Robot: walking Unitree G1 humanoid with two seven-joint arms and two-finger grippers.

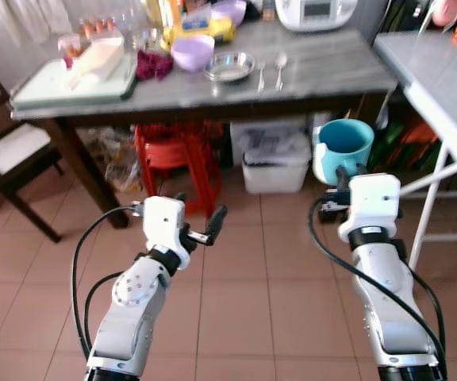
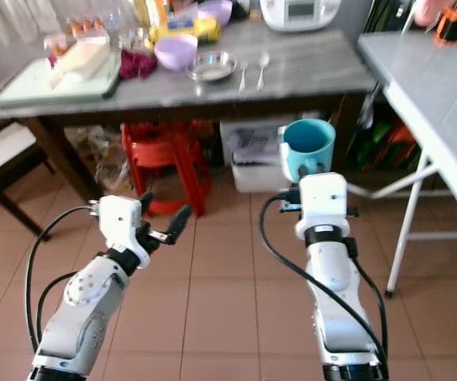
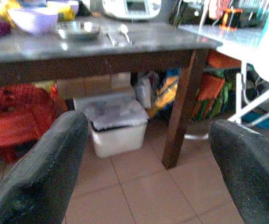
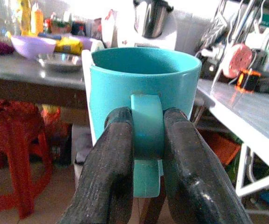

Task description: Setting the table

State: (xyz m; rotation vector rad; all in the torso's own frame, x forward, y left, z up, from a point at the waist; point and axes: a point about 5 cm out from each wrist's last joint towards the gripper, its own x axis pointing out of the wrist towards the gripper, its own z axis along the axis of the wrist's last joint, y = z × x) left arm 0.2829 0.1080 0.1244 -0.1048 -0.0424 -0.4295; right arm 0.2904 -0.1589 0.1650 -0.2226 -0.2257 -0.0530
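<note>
1. Left gripper [image 1: 205,226] hangs nearest us over the tiled floor [image 1: 236,302], fingers apart, empty.
2. Right gripper [image 4: 144,154] is clamped on the handle of the teal mug [image 1: 343,149]; we carry it upright, in the air, short of the table [image 1: 324,67].
3. On the table, left to right: tray [image 1: 62,91], purple bowl [image 1: 192,51], steel dish [image 1: 229,67], fork, spoon [image 1: 270,71], rice cooker [image 1: 316,12].
4. Below it: red stool [image 1: 173,155] and white bin [image 1: 274,163].
5. White folding table [image 1: 443,75] stands on the right, just beside.
6. Risk: grip is on the handle alone, so we judge the mug may swing or tilt while we walk.
7. Risk: coming in too low, the mug could knock the table edge.
8. Risk: a careless set-down could bump the fork, spoon or dish.
</note>
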